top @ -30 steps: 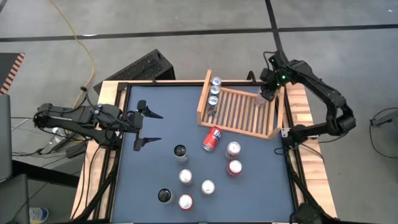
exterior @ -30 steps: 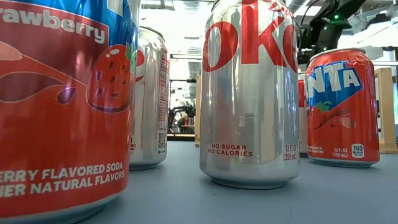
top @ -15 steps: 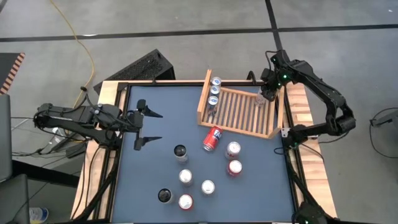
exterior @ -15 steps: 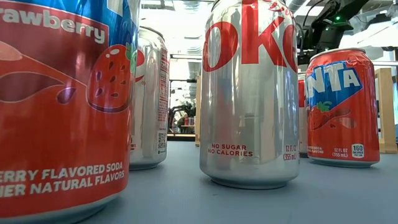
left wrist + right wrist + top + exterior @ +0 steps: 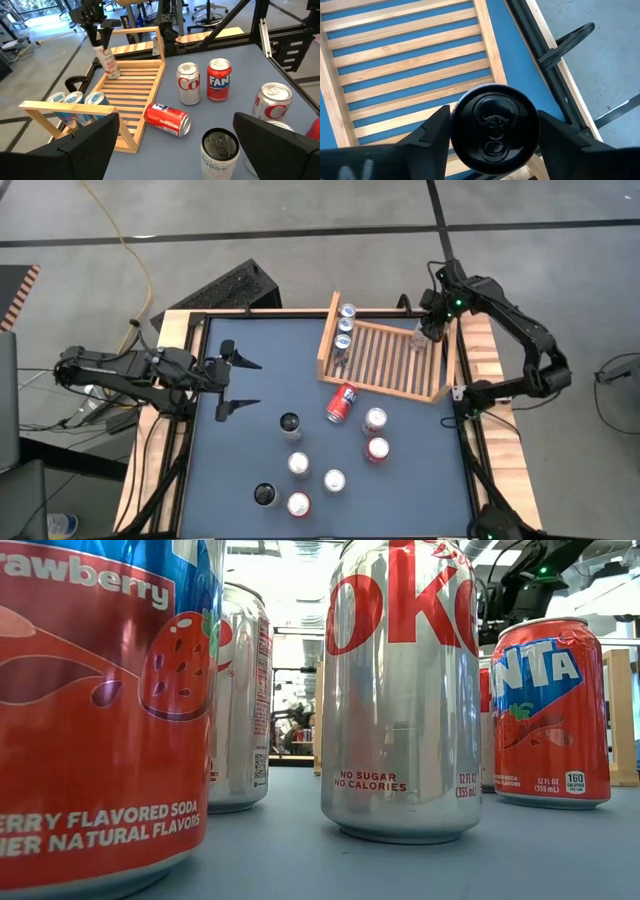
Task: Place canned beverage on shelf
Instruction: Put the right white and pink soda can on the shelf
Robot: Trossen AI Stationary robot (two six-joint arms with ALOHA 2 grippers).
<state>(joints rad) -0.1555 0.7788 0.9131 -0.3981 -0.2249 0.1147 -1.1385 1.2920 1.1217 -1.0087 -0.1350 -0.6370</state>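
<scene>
The light wooden shelf [image 5: 385, 360] lies at the table's far right; three cans [image 5: 345, 327] stand along its left board. A white can with red lettering [image 5: 108, 61], its top black [image 5: 495, 125], stands upright on the slats near the shelf's far right corner. My right gripper [image 5: 428, 332] reaches down over it, with a finger on each side of its top. My left gripper [image 5: 259, 385] hovers open above the table's left part, level, holding nothing. My right gripper comes from above, pointing steeply down. Its two fingers [image 5: 437, 135] lie against opposite sides of the can's upper wall [image 5: 456, 131], just under the rim. The can stands upright with its base on the shelf's slats [image 5: 117, 77].
A red can [image 5: 341, 402] lies on its side against the shelf's near board. Several upright cans [image 5: 335, 470] stand on the blue table's near half, some close before the low camera [image 5: 400, 690]. The shelf's middle slats [image 5: 410, 50] are bare.
</scene>
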